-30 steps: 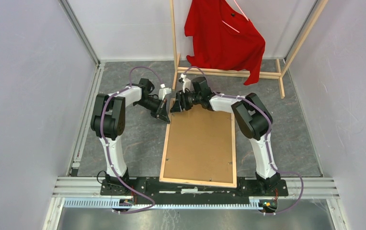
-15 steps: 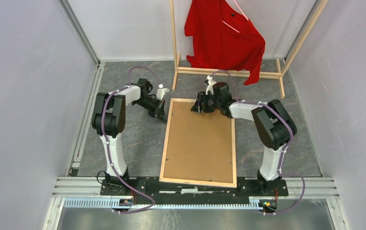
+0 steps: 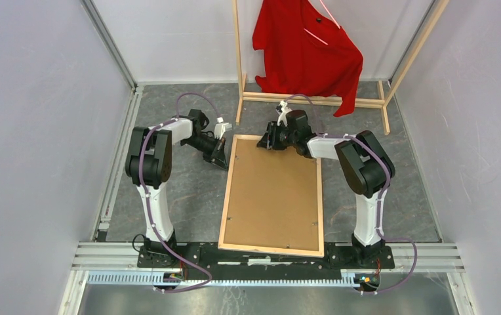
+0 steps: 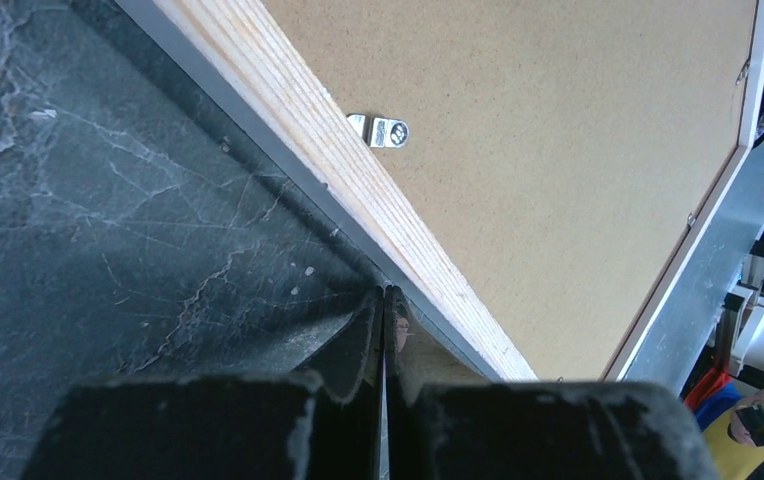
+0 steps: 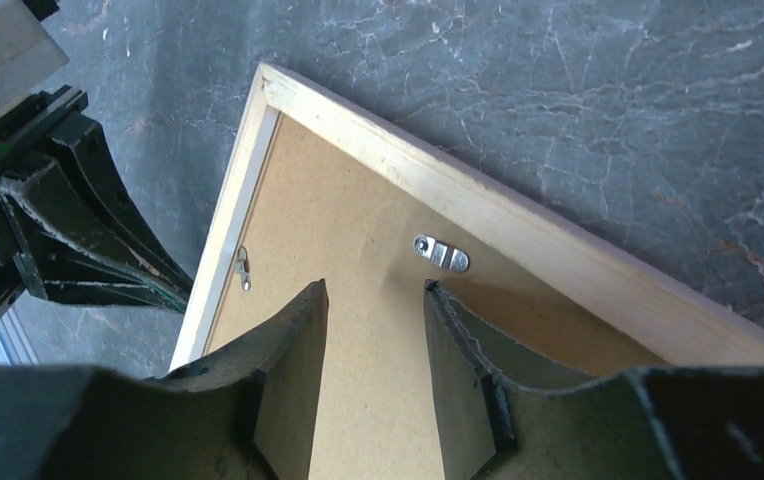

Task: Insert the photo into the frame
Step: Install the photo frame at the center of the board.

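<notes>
The frame [image 3: 225, 197] lies back side up on the dark table, with a brown backing board [image 3: 274, 197] filling it. The photo is hidden. My left gripper [image 3: 222, 156] is shut and empty, its tips [image 4: 382, 292] on the table against the frame's left wooden edge [image 4: 358, 190] near the far corner. My right gripper [image 3: 264, 141] stands open over the board by the far edge. Its fingers [image 5: 375, 290] have only board between them, just short of a metal turn clip [image 5: 442, 252].
A wooden clothes rack with a red shirt [image 3: 307, 46] stands at the back, its base bar [image 3: 313, 100] close behind the frame's far edge. Another clip [image 4: 383, 129] sits on the board near the left edge. Walls close in both sides.
My right gripper has moved from the frame's far left corner to the right along the far edge, then a little back. The left gripper has drawn slightly away to the left.
</notes>
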Controlling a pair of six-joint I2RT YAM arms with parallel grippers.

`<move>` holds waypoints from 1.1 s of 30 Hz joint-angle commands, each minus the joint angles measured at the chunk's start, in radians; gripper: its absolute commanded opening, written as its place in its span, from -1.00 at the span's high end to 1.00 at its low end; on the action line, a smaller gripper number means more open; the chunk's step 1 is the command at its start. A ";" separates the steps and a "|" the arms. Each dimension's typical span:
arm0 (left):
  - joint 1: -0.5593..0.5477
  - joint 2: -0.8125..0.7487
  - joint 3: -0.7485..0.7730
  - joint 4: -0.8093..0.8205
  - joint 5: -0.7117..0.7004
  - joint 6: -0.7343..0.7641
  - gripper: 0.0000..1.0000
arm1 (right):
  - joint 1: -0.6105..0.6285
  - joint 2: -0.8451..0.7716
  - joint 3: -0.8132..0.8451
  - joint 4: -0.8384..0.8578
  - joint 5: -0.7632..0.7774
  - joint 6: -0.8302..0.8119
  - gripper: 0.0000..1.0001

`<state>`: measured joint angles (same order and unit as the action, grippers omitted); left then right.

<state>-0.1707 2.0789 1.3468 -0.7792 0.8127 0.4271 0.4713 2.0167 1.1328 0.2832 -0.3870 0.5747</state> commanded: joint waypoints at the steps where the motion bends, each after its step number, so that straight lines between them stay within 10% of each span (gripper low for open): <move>1: -0.008 -0.003 -0.008 0.011 0.012 0.046 0.92 | 0.005 0.041 0.058 0.001 0.024 0.008 0.08; 21: -0.053 -0.013 -0.036 0.011 0.005 0.074 0.96 | 0.032 0.108 0.212 -0.089 0.017 -0.041 0.20; 33: -0.039 -0.091 -0.036 -0.073 -0.011 0.148 0.96 | -0.002 -0.117 0.073 -0.176 0.051 -0.057 -0.18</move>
<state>-0.2096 2.0533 1.3212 -0.8143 0.8040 0.4896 0.4744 1.9823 1.2575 0.1429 -0.3641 0.5247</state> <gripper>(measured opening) 0.038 0.578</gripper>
